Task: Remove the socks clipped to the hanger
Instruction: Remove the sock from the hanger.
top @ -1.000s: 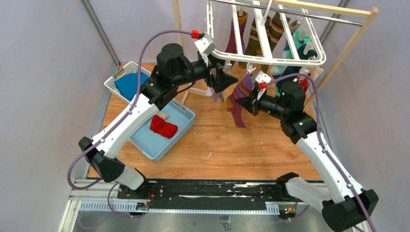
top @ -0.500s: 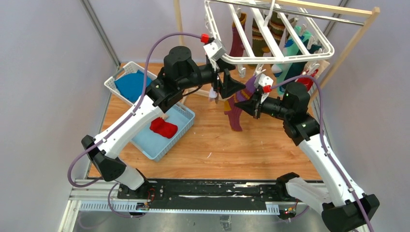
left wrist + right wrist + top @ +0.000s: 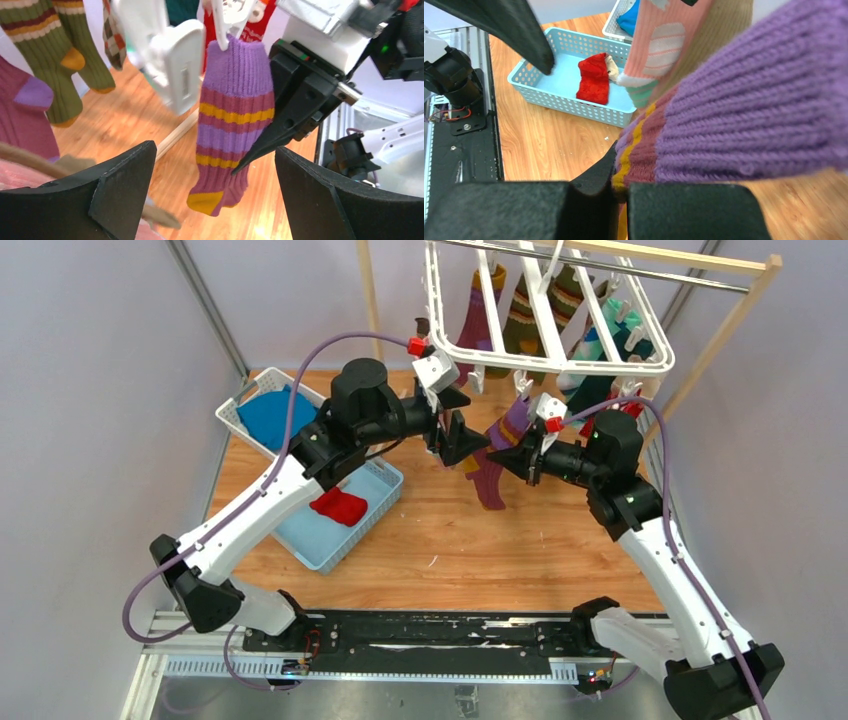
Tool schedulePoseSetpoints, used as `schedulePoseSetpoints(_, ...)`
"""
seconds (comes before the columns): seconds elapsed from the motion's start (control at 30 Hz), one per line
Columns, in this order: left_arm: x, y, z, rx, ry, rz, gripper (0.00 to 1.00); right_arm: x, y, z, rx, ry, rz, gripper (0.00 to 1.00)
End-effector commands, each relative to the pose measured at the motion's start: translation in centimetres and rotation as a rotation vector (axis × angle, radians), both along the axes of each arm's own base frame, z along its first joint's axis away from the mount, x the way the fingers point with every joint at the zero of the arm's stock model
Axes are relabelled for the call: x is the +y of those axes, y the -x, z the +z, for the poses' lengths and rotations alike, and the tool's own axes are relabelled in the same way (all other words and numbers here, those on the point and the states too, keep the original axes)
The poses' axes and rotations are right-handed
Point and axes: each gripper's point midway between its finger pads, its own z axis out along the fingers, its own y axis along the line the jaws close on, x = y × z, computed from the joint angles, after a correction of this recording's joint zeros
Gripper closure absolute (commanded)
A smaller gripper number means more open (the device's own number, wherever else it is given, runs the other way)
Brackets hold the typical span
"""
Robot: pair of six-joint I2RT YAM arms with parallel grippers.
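Sock (image 3: 232, 120), purple-ribbed, carries yellow and maroon stripes.

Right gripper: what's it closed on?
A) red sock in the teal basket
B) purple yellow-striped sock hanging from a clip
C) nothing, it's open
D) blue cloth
B: the right wrist view shows the right gripper with its jaws pressed together on the purple striped sock, which hangs from a white clip.
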Motion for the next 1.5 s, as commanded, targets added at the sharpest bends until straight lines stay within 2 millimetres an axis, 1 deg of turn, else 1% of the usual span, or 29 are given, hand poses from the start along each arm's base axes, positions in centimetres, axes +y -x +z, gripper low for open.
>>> schedulePoseSetpoints(0.0,-1.0,0.8,3.4,-0.025,0.081,-0.060,0.07,-0.9,-0.6,0.9,-0.033,0.000,-0.029,1.00)
schedulePoseSetpoints(0.07,-1.5,-0.1,4.3,-0.017,0.097,-0.038,0.07,-0.9,-0.6,1.1,-0.035,-0.002,-0.027,1.00)
schedulePoseSetpoints(0.17,-2.4,-1.5,4.9,0.018,0.120,-0.004,0.07,-0.8,-0.5,1.2,-0.031,-0.007,-0.020,1.00)
schedulePoseSetpoints(0.3,-3.8,-1.9,4.8,0.067,0.150,-0.033,0.07,-0.7,-0.6,1.2,-0.027,-0.008,-0.016,0.99)
schedulePoseSetpoints(0.5,-4.4,-2.1,5.2,0.061,0.169,-0.047,0.05,-0.8,-1.1,1.0,-0.020,-0.006,-0.033,0.98)
schedulePoseSetpoints(0.67,-4.1,-2.6,5.7,0.040,0.173,-0.021,0.04,-0.9,-1.7,0.8,-0.015,-0.007,-0.060,0.97)
schedulePoseSetpoints(0.8,-3.5,-3.0,6.3,0.034,0.191,0.008,0.04,-0.9,-1.9,0.8,-0.016,-0.008,-0.067,0.96)
schedulePoseSetpoints(1.0,-3.1,-3.1,8.1,0.047,0.272,-0.030,0.04,-0.8,-2.3,0.4,-0.007,-0.006,-0.068,0.95)
schedulePoseSetpoints(1.07,-2.9,-3.5,8.5,0.061,0.299,-0.022,0.03,-0.8,-2.5,0.3,-0.003,-0.003,-0.072,0.95)
schedulePoseSetpoints(1.13,-2.6,-4.5,9.0,0.071,0.329,-0.006,0.03,-0.8,-2.6,0.4,-0.002,-0.002,-0.073,0.95)
schedulePoseSetpoints(1.27,-2.3,-5.6,8.8,0.089,0.338,0.018,0.03,-0.6,-2.8,0.5,0.005,-0.006,-0.067,0.95)
schedulePoseSetpoints(1.47,-2.3,-5.2,8.1,0.126,0.336,-0.003,0.03,-0.3,-3.1,0.8,0.021,-0.014,-0.060,0.94)
